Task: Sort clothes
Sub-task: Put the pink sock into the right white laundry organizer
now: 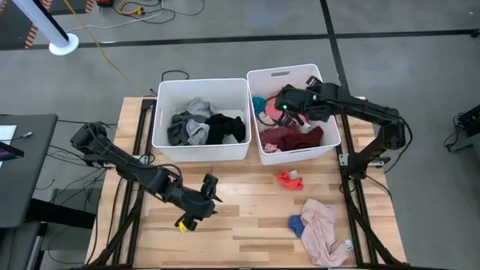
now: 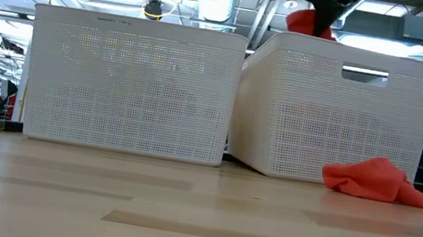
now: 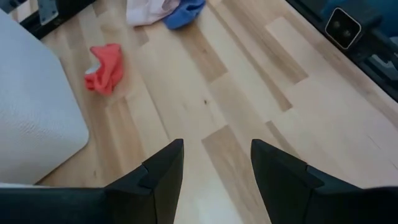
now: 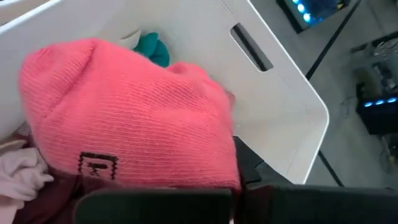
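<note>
Pale wood planks make up your tabletop [image 1: 247, 225], with two white bins side by side at its far edge. Your left bin [image 1: 201, 154] holds grey and black clothes [image 1: 206, 127]. Your right bin [image 1: 296, 154] holds maroon, pink and teal pieces.

Your right pincer [image 1: 285, 103] hangs over the right bin's inside, its fingers pressed together on a pink knit beanie [image 4: 130, 112] with a small black label; in the low view the beanie shows above the bin's rim.

Your left pincer [image 3: 214, 165] hovers well above bare tabletop near the front left, fingers spread and pinching nothing.

Three garments lie loose on the tabletop: a small red cloth [image 1: 289, 179] just in front of the right bin, and nearer the front right corner a pale pink garment [image 1: 322, 229] touching a blue piece [image 1: 296, 223].
</note>
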### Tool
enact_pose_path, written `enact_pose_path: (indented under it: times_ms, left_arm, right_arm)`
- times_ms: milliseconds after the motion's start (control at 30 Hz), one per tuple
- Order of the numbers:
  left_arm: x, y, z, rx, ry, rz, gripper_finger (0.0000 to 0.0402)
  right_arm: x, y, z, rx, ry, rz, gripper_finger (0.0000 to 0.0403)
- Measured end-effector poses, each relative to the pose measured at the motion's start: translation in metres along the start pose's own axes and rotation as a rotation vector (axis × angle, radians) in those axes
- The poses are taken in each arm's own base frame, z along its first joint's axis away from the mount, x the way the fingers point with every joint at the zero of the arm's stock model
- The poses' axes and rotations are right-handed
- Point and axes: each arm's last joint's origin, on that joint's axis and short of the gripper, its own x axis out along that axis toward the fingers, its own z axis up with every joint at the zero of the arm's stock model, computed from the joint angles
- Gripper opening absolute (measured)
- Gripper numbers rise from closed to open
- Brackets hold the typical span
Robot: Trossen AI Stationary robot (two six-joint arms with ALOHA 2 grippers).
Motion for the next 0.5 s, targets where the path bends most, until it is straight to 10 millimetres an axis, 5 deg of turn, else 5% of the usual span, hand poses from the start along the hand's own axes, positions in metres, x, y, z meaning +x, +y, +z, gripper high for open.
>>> enact_pose_path:
  times_ms: [500]
  left_arm:
    - [0.024,-0.014,-0.019,-0.070,-0.185,0.024,0.0183]
  right_arm:
    - [0.030,-0.029,0.012,0.022,0.018,0.173,0.0002]
